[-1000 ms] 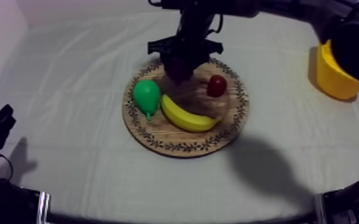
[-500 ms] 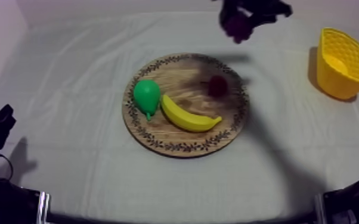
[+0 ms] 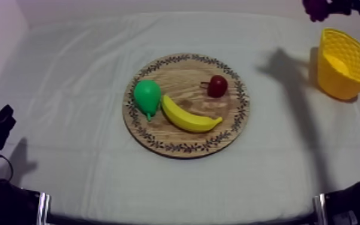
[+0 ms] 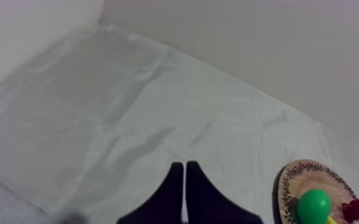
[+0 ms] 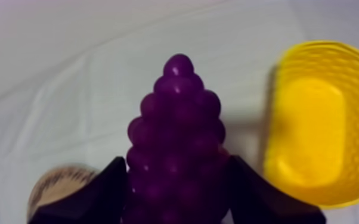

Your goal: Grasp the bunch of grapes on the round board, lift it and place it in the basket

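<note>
Right tool (image 5: 176,162) is gripping the purple bunch of grapes (image 5: 179,113) in mid-air. Its two black fingers (image 5: 101,193) are clamped against the sides of the bunch, and the pointed end is facing away from the wrist. Seen from that wrist, the grapes are hanging over the grey-white cloth (image 3: 69,90) just beside the yellow basket (image 5: 352,89), not above its opening. A slice of the round wooden board (image 3: 182,78) is peeking out next to one finger.

From above, the bunch is riding at the far right of the scene, beyond the basket's far left corner. A dark shadow (image 3: 278,63) is falling on the cloth just left of the basket. The basket is sitting at the right side of the tabletop, well apart from the board in the middle.

The board is carrying three toy fruits. A green pear (image 3: 147,97) is lying on its left part. A yellow banana (image 3: 189,116) is running from just beside the pear toward the near right. A small red fruit (image 3: 217,86) is sitting on the far right part, apart from the banana.

Left tool (image 4: 184,170) is hovering well above the table at the near left, fingers pressed together in a narrow wedge and holding nothing. It is pointing across bare cloth, with the board off to its right.
</note>
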Tool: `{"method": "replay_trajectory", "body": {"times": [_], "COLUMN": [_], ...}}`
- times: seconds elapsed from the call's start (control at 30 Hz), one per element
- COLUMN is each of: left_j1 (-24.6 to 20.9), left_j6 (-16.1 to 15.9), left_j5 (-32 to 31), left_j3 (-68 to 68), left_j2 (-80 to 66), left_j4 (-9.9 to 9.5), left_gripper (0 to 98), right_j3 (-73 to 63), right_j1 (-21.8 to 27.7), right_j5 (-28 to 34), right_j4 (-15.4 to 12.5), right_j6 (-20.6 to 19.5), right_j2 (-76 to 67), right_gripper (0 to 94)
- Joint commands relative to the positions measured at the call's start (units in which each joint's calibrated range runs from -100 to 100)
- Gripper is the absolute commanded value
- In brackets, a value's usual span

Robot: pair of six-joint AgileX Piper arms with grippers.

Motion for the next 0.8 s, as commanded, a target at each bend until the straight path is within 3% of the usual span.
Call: {"method": "replay_trajectory", "body": {"times": [0.0,0.3,0.53,0.77], "left_j1": [0.0,0.0,0.0,0.0], "left_j6": [0.0,0.0,0.0,0.0], "left_j5": [0.0,0.0,0.0,0.0], "left_j3": [0.0,0.0,0.0,0.0], "left_j2": [0.0,0.0,0.0,0.0], "left_j4": [0.01,0.01,0.01,0.01], "left_gripper": [0.1,0.1,0.1,0.1], "right_j3": [0.3,2.4,5.0,6.4], "right_j1": [4.6,9.4,10.2,9.7], "right_j5": [-1.5,-5.4,-7.3,-6.2], "right_j4": [0.3,2.8,4.6,4.1], "right_j6": [-0.1,-1.9,-3.4,-3.0], "right_j2": [1.0,6.0,8.7,6.5], "right_gripper": [33.8,38.0,63.0,68.4]}}
